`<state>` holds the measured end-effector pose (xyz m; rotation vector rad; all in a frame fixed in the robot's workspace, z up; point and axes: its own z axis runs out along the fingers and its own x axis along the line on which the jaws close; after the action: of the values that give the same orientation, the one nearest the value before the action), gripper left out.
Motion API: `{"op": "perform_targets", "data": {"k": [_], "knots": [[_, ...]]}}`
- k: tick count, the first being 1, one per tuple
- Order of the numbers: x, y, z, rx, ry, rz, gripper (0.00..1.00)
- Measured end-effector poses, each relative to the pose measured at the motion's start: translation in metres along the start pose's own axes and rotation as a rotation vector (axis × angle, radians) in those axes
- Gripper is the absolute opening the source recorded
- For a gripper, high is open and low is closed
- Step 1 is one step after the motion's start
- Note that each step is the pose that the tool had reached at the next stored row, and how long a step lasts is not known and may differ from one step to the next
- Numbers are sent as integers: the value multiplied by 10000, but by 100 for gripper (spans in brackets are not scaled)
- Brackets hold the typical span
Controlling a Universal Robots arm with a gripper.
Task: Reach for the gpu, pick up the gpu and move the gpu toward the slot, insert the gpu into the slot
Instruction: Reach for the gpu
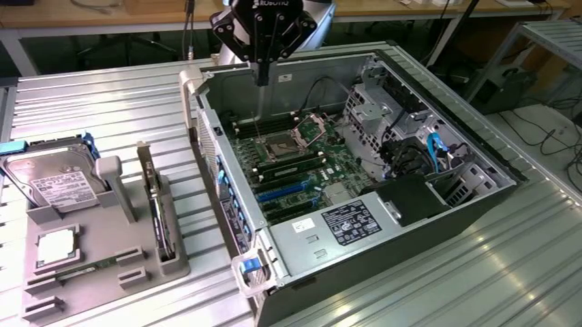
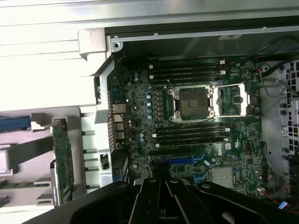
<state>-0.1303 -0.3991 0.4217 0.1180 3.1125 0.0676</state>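
Over far end of open PC case [image 1: 409, 272]: end effector [image 1: 262, 80] pointing straight down, fingers pressed together, nothing clamped, well above motherboard [image 1: 309, 170]. Wrist vertical, arm body at far edge of scene.

gpu [image 1: 159, 211] not picked up: standing edge-on in grey holder tray [image 1: 127, 225] on the exterior view's left, just beside case wall, well apart from end effector. Same tray: hard drive [image 1: 53, 182] upright at far end, memory stick [image 1: 89, 267] lying flat at near end.

Worktop [image 1: 109, 102]: ribbed metal sheet. Beyond it: wooden desks [image 1: 91, 17] far, cables on floor [image 1: 546, 136] at the exterior view's right.

Wrist view extras: straight-down look at CPU socket [image 2: 191, 102], memory slots on both sides, blue slots [image 2: 186, 160] near end effector body, gpu's green board edge-on. Exterior view extras: power supply [image 1: 345, 221] at near end of case.
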Motion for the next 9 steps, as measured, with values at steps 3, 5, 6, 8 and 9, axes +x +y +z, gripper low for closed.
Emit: {"op": "perform_targets", "data": {"k": [3, 5, 6, 8, 9], "knots": [[10, -1, 0, 0, 0, 1, 11], [26, -3, -1, 0, 0, 0, 11], [34, -4, -1, 0, 0, 0, 11], [49, -5, -1, 0, -1, 1, 11], [55, -6, -2, 0, 0, 1, 11]]}}
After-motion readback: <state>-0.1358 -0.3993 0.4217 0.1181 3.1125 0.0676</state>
